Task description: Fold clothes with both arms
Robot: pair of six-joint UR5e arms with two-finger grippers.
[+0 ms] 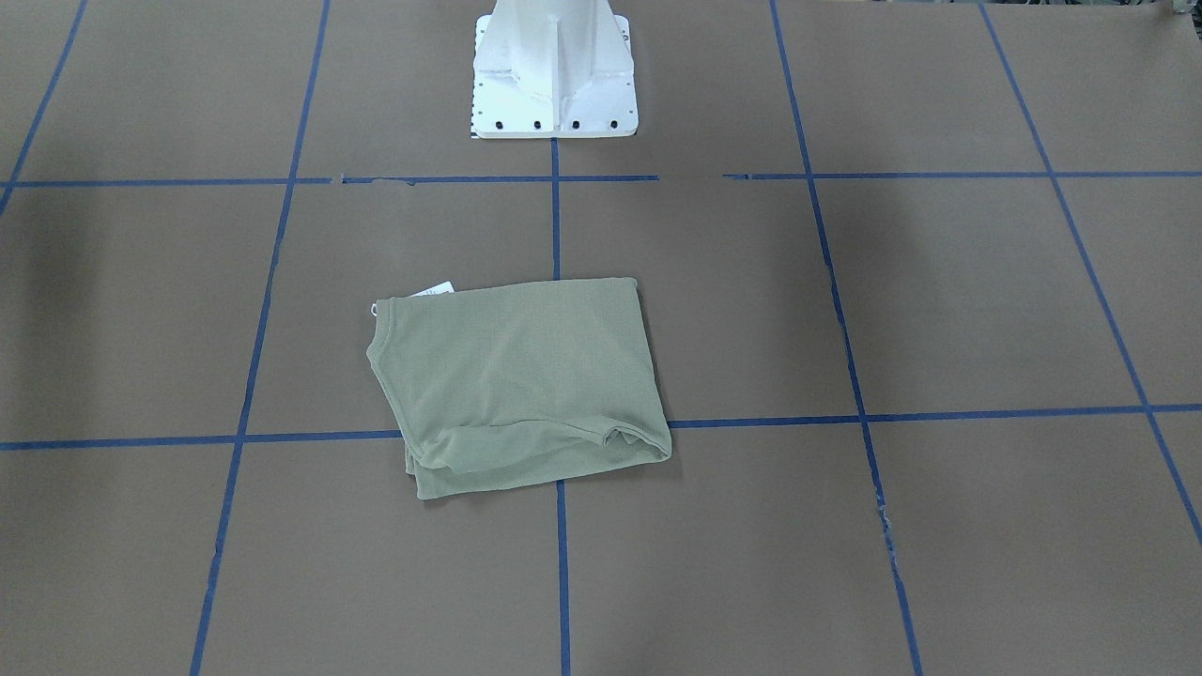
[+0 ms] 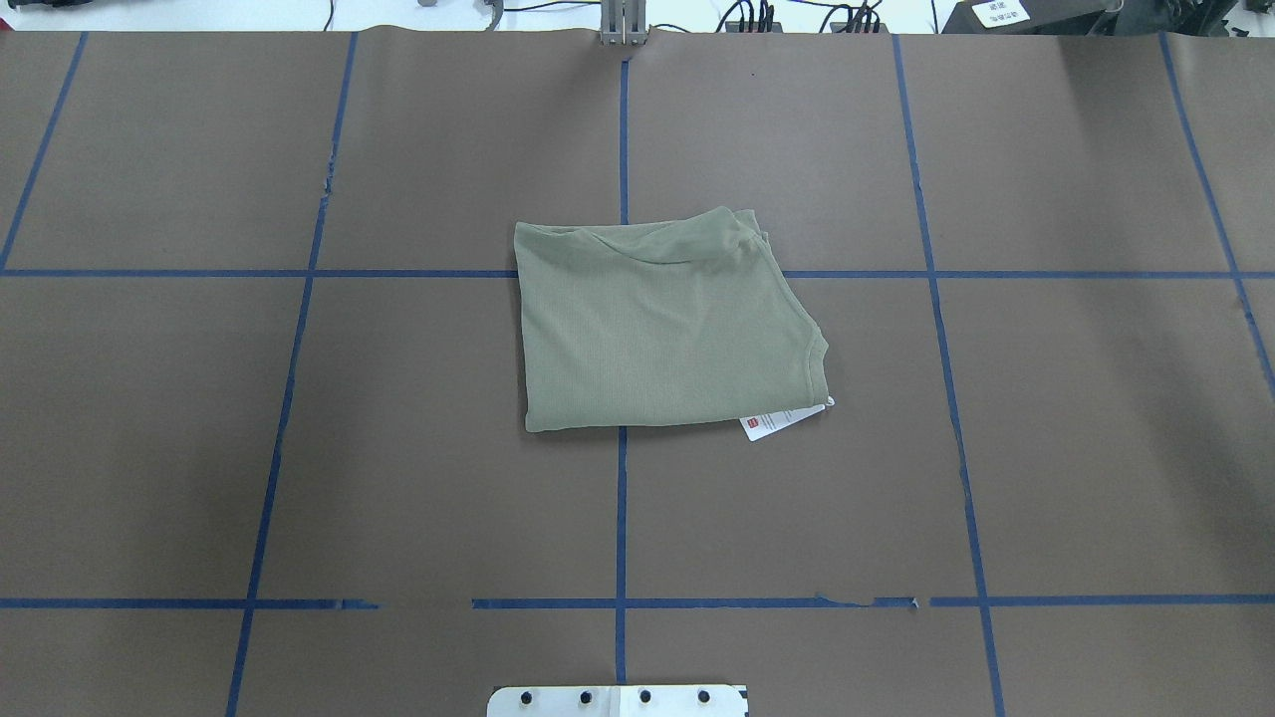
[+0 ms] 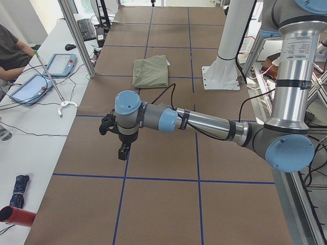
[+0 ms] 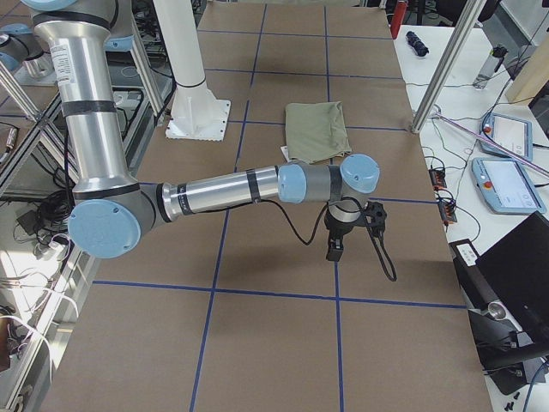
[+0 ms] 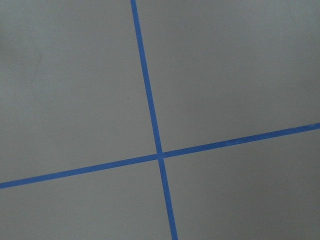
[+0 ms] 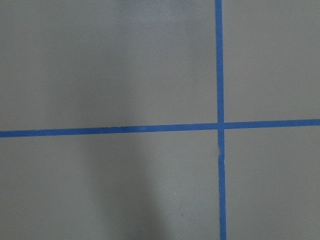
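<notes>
Robotics lab: tape-gridded table [image 2: 428,468], teach pendants [image 4: 508,184], white robot pedestal [image 1: 554,75]

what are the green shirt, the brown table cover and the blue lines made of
Shirt: soft matte knit fabric, judging by its fine ribbing and limp folds. Table cover: probably matte brown paper; its far edge looks wavy. Blue lines: likely tape, with torn gaps.

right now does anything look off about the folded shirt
Slightly. The shirt lies folded but lopsided, its right edge slanting; a white tag pokes out at the near right corner, and the far edge is bunched.
</notes>
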